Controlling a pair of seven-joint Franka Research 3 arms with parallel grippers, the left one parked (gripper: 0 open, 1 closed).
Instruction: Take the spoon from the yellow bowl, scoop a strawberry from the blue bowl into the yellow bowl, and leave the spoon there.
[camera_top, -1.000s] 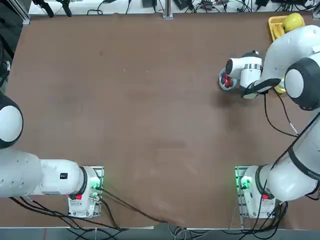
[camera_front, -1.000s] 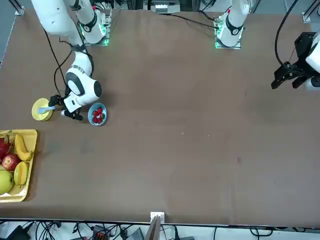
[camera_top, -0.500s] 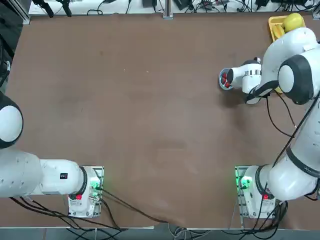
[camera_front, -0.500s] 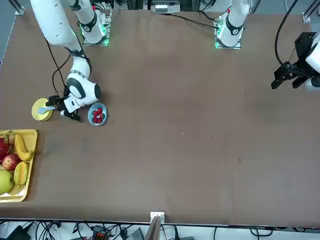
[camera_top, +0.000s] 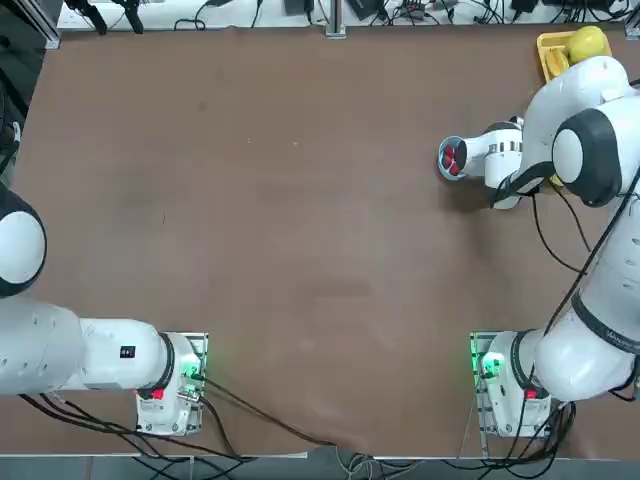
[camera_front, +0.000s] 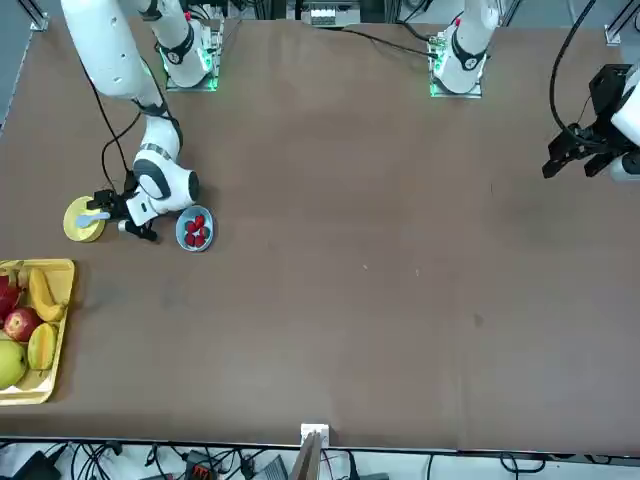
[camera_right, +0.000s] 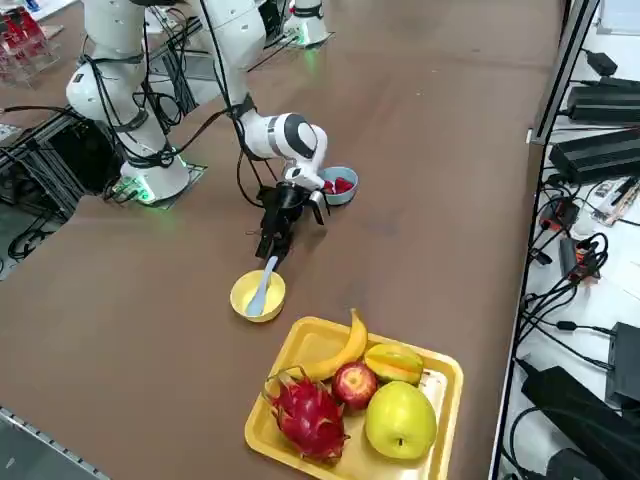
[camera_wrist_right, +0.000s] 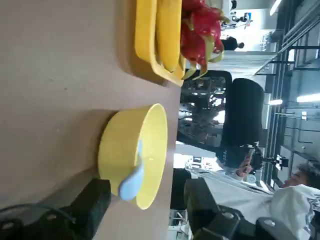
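Observation:
The yellow bowl (camera_front: 82, 222) (camera_right: 250, 299) (camera_wrist_right: 125, 145) sits near the table's right edge, with the pale spoon (camera_front: 95, 213) (camera_right: 264, 285) (camera_wrist_right: 132, 178) resting in it, handle over the rim. My right gripper (camera_front: 116, 215) (camera_right: 272, 240) (camera_wrist_right: 145, 200) is low at the bowl's side. It is open, one finger (camera_wrist_right: 92, 200) on each side of the spoon's handle end, apart from it. The blue bowl (camera_top: 451, 158) (camera_front: 194, 229) (camera_right: 338, 186) with red strawberries stands just behind my wrist. In the top view my arm hides the yellow bowl and spoon.
A rectangular yellow tray (camera_front: 55, 345) (camera_right: 300, 345) (camera_wrist_right: 146, 45) with banana, apple, dragon fruit and other fruit lies at the far right corner, close to the yellow bowl. A person (camera_wrist_right: 300, 195) sits in the room beyond the table.
My right wrist has turned and slid closer to the yellow bowl, bringing the fingers around the spoon's handle. The bowls and spoon have not moved.

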